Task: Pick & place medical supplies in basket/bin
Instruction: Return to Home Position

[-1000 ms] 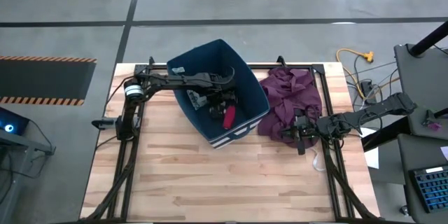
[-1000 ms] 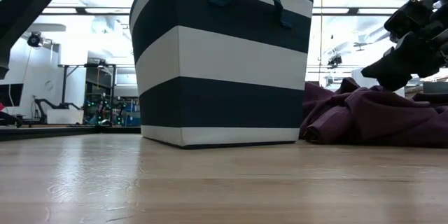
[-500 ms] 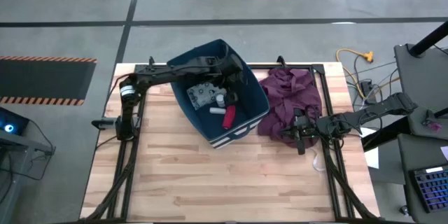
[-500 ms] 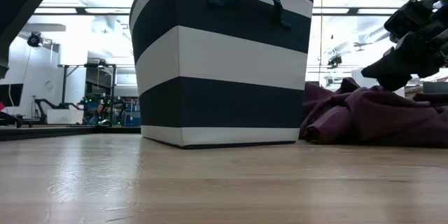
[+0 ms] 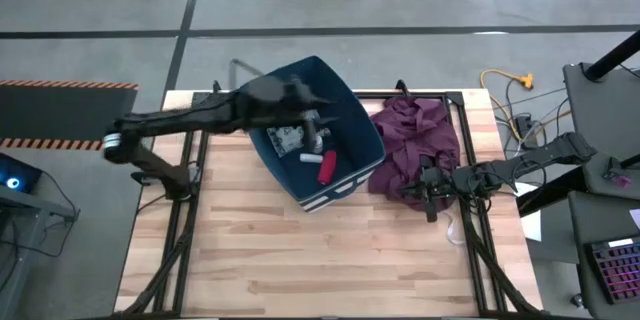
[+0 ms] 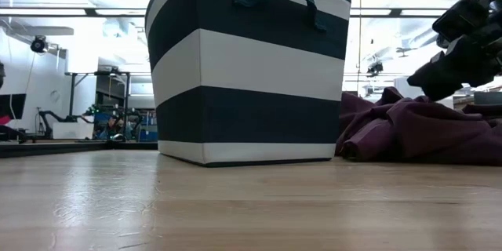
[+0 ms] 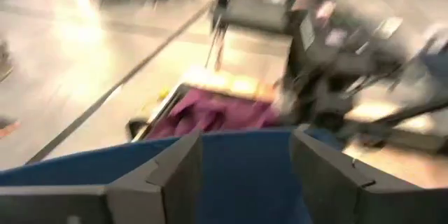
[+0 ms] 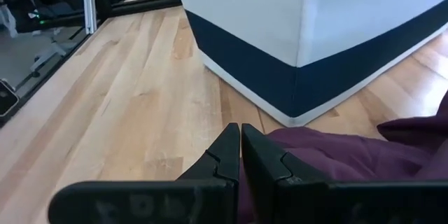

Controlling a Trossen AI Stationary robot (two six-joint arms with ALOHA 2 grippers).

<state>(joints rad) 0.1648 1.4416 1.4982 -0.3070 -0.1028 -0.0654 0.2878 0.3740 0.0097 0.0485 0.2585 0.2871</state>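
Note:
The navy bin with white stripes stands at the table's far middle; it also shows in the low view. On its floor lie the grey-white patterned packet, a small white cylinder, the red roll and a small white item. My left gripper is blurred above the bin's far left part; in its wrist view its fingers are open and empty over the blue rim. My right gripper is shut and empty just over the near edge of the maroon cloth.
The maroon cloth lies bunched on the table right of the bin, up against its right side. Bare wooden table spreads toward the near edge. Black frame rails run along the table's left and right sides.
My left gripper has risen out of the bin and drawn back toward the bin's far left rim, while its arm swings out fast toward the table's left. The packet, white cylinder and red roll, partly covered by the gripper before, now lie mostly uncovered on the bin's floor.

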